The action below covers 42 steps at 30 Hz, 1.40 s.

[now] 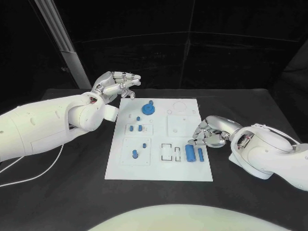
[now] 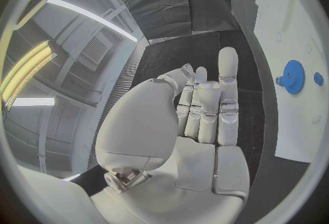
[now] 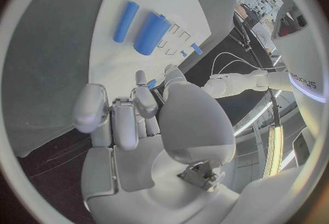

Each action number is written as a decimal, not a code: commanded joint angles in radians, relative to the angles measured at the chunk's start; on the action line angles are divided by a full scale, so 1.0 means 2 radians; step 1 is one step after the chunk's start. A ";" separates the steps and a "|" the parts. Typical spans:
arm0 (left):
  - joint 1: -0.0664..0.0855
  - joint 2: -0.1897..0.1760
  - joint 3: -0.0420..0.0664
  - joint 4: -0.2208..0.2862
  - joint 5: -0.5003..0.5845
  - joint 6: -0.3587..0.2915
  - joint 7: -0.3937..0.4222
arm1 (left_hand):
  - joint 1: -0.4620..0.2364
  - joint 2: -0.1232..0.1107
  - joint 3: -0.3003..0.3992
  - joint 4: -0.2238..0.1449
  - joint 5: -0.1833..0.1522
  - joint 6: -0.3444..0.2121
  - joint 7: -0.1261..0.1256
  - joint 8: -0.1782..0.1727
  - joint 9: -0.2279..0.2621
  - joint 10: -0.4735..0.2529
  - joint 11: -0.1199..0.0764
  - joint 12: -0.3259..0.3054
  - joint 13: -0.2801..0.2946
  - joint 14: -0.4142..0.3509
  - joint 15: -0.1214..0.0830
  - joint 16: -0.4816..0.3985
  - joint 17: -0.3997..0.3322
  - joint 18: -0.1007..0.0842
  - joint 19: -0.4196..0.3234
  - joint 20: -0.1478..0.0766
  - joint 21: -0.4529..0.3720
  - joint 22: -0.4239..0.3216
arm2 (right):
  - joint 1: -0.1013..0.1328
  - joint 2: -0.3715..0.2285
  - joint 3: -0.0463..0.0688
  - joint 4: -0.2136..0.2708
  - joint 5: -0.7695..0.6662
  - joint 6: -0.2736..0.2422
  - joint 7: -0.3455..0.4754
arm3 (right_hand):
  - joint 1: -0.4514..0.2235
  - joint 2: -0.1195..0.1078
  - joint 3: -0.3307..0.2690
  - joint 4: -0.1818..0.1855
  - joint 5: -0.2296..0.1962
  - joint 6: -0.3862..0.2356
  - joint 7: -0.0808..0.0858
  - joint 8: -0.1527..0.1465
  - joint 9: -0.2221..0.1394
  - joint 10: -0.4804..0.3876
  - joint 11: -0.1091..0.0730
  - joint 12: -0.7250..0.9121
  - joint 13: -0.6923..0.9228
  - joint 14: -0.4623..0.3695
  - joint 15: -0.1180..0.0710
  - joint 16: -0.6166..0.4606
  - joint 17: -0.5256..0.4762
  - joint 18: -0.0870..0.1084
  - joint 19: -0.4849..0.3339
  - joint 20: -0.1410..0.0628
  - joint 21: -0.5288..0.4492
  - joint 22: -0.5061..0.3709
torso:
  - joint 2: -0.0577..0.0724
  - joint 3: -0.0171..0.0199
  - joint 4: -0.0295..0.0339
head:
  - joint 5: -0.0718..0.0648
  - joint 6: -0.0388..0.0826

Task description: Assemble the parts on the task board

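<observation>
The white task board (image 1: pixel 161 166) lies mid-table. On it are a blue gear (image 1: pixel 148 109), small blue pegs (image 1: pixel 136 128), two more blue pieces (image 1: pixel 135 154), a thick blue cylinder (image 1: pixel 189 153) and a thin blue rod (image 1: pixel 200 154). My left hand (image 1: pixel 116 85) hovers beyond the board's far left corner, fingers mostly extended and holding nothing; its wrist view shows the hand (image 2: pixel 202 111) with the gear (image 2: pixel 293 77) off to one side. My right hand (image 1: pixel 208 132) sits at the board's right edge, just behind the cylinder (image 3: pixel 151 33) and rod (image 3: pixel 125 21). Its fingers (image 3: pixel 113 119) are curled; a blue speck shows by the fingertips, and I cannot tell whether it is held.
Black table (image 1: pixel 70 192) surrounds the board. A white cable (image 1: pixel 29 175) trails across the table under my left arm. A pale post (image 1: pixel 60 38) stands behind the table at the far left. Empty slots (image 1: pixel 171 151) lie beside the cylinder.
</observation>
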 commanded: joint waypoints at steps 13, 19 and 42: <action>0.001 -0.004 0.000 0.001 0.001 0.009 0.000 | -0.005 -0.001 0.002 0.000 0.001 -0.004 -0.001 0.002 0.000 -0.005 0.000 0.002 0.000 -0.005 0.000 0.001 0.000 0.009 -0.003 0.000 -0.001 0.001 | -0.012 0.014 0.000 -0.003 -0.052 0.062 -0.062 | -0.011 0.004 -0.038 0.017 -0.019 -0.002 -0.003 0.023 0.013 0.021 -0.002 0.052 0.064 0.035 -0.004 0.021 0.047 -0.014 0.011 -0.001 0.020 0.032 | 0.000 -0.0008 0.0010 | 0.001 -0.002; 0.001 -0.005 0.000 0.002 0.001 0.009 0.000 | -0.005 -0.001 0.002 0.000 0.001 -0.004 -0.001 0.002 0.000 -0.005 0.000 0.002 0.000 -0.005 0.000 0.001 0.000 0.009 -0.003 0.000 -0.001 0.001 | -0.015 0.019 0.000 -0.003 -0.068 0.074 -0.071 | -0.026 0.004 -0.046 0.017 -0.026 -0.002 -0.004 0.029 0.017 0.022 -0.002 0.055 0.069 0.036 -0.004 0.023 0.053 -0.015 0.012 -0.001 0.023 0.038 | 0.001 -0.0005 0.0013 | 0.002 -0.003; 0.000 -0.007 0.000 0.002 0.000 0.012 -0.005 | -0.008 -0.002 0.002 0.001 0.001 -0.005 0.000 0.003 0.000 -0.006 0.001 0.003 0.001 -0.005 0.001 0.002 0.001 0.009 -0.003 0.001 -0.001 0.001 | -0.032 0.045 0.000 -0.014 -0.072 0.059 -0.092 | 0.028 0.045 -0.031 -0.003 0.051 0.001 -0.008 0.045 0.031 0.024 -0.006 0.055 0.080 0.037 -0.007 0.027 0.066 -0.017 0.015 -0.004 0.031 0.051 | 0.000 -0.0007 0.0015 | 0.001 -0.006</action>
